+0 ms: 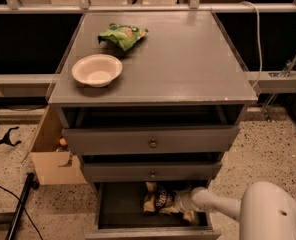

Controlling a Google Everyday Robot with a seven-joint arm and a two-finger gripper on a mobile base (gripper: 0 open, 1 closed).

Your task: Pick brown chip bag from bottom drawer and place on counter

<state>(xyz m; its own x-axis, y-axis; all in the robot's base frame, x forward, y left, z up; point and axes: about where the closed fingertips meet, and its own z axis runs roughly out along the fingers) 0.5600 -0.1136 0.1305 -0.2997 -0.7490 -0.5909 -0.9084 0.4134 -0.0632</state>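
The bottom drawer (pixel 148 232) is pulled open below the two knobbed drawers. The brown chip bag (pixel 158 198), dark brown and cream-yellow, lies crumpled in its dark interior, right of the middle. My gripper (pixel 175 202) reaches into the drawer from the right on a white arm (pixel 213 205) and is against the bag's right side. Its tip is in view against the bag. The grey counter (pixel 188 59) is the cabinet's top, well above the gripper.
A white bowl (pixel 97 70) and a green snack bag (pixel 123 35) sit on the counter's left half. The two upper drawers (pixel 150 141) stand slightly open above the arm. A cardboard box (pixel 50 159) and a black pole (pixel 18 209) are on the floor at the left.
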